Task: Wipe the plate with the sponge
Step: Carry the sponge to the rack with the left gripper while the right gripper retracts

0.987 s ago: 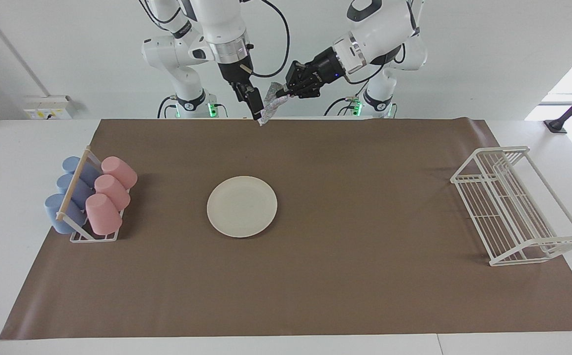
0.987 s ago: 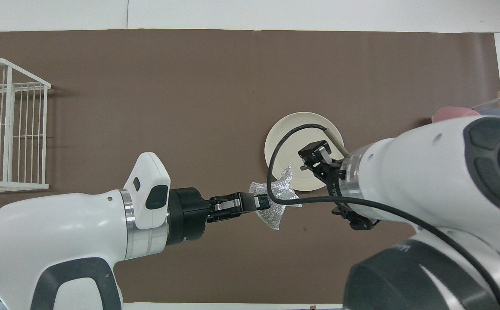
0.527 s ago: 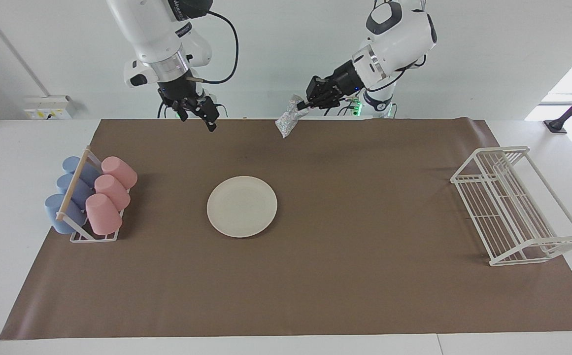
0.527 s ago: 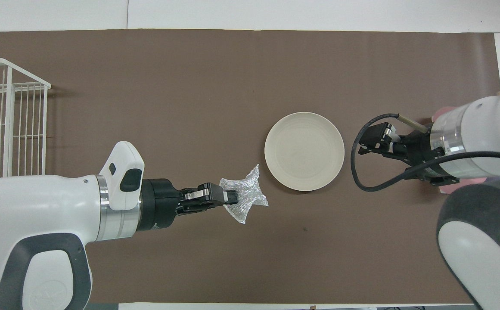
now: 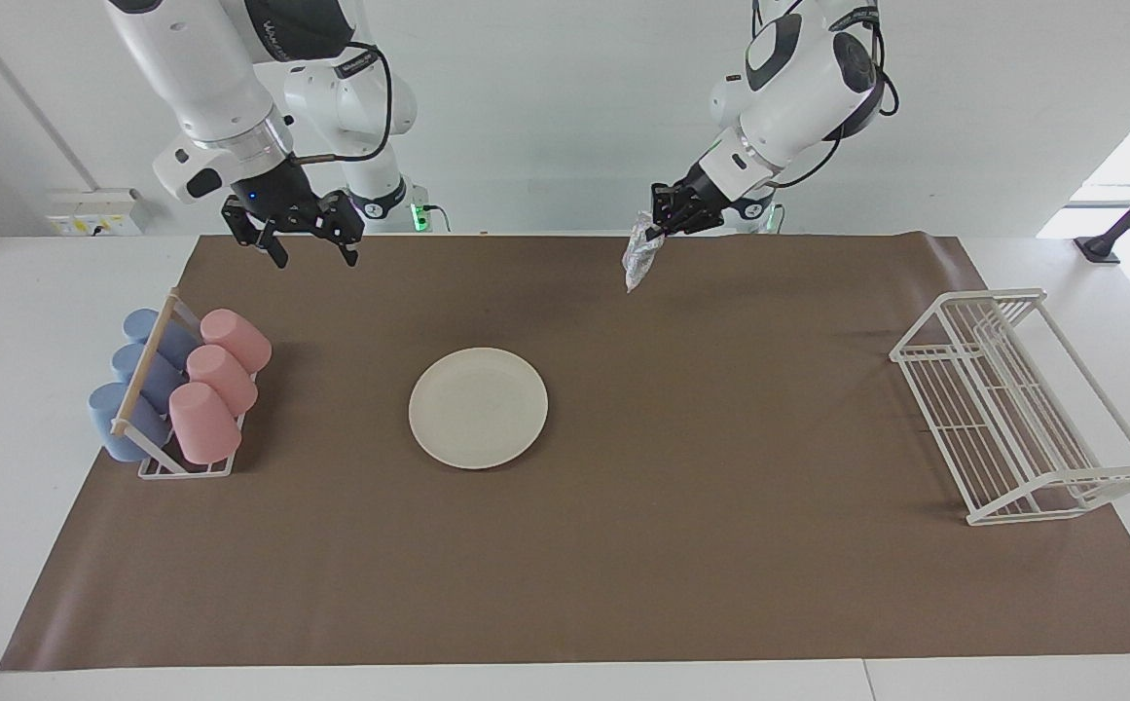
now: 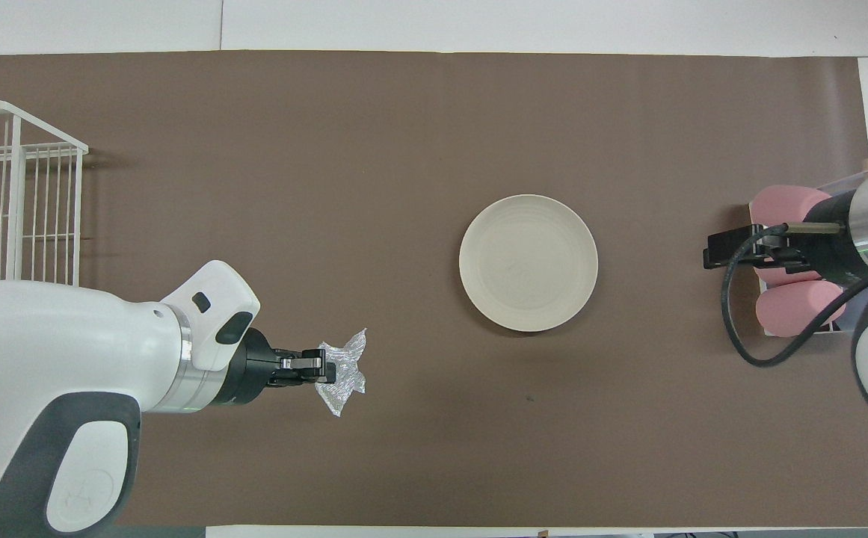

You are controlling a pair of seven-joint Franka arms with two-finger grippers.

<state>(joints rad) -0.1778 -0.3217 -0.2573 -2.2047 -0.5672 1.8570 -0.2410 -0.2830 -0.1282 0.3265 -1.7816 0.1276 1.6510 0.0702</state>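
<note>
Nearby, pink cups (image 5: 219, 380) and wire rack (image 5: 1012, 409), well apart from plate (image 5: 478, 408).

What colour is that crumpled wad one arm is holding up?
Silvery-grey and glittery, like metallic mesh. The sponge shows best in the overhead view.

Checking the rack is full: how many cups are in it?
6: three pink cups and three blue cups in the cup rack at the right arm's end; none looks hidden.

Bare mat (image 5: 720, 438) all around plate (image 5: 478, 408)
</note>
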